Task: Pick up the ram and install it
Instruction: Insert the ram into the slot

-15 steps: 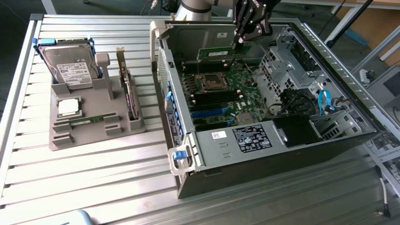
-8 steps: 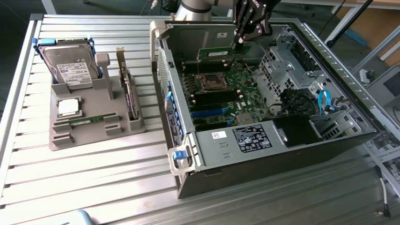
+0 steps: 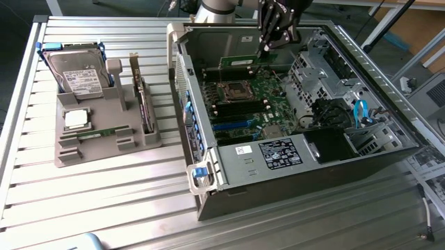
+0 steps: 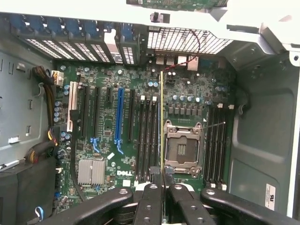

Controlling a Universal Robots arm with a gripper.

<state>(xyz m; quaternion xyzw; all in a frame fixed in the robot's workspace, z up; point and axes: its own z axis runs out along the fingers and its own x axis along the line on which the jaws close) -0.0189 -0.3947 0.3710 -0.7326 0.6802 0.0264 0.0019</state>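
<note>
On the metal table (image 3: pixel 104 208), two holders are seen. Toward the exterior view's left, a gray tray (image 3: pixel 70 156) is laid flat. A hard drive (image 3: pixel 80 78) is set at its far end. A square silver chip (image 3: pixel 75 119) is laid in the middle. A dark card (image 3: pixel 144 104) is stood upright along the side nearest the case. A thin green strip (image 3: pixel 97 134) is laid in a groove near the front.

Toward the exterior view's right, an open computer case (image 3: pixel 230 203) is laid on its side. A green main board (image 3: pixel 268 88) is fixed inside it, with a square socket (image 3: pixel 233 91) and rows of long black slots (image 3: pixel 240 108). Blue cables (image 3: pixel 359 112) and a black box (image 3: pixel 334 146) are seen nearer the front.

The ram (image 3: pixel 240 61) is pinched tight in the gripper (image 3: pixel 266 49), at the upper middle of the exterior view. It is held inside the case, over the far end of the main board, and it is stood on its thin edge. Its long side is stretched from the gripper toward the exterior view's left, nearly level.

From the wrist view, the ram is seen edge-on as a thin yellow-green line between the black fingers (image 4: pixel 150 201). It is lined up with the long black slots, just beside the socket. Whether a slot is touched cannot be told.
</note>
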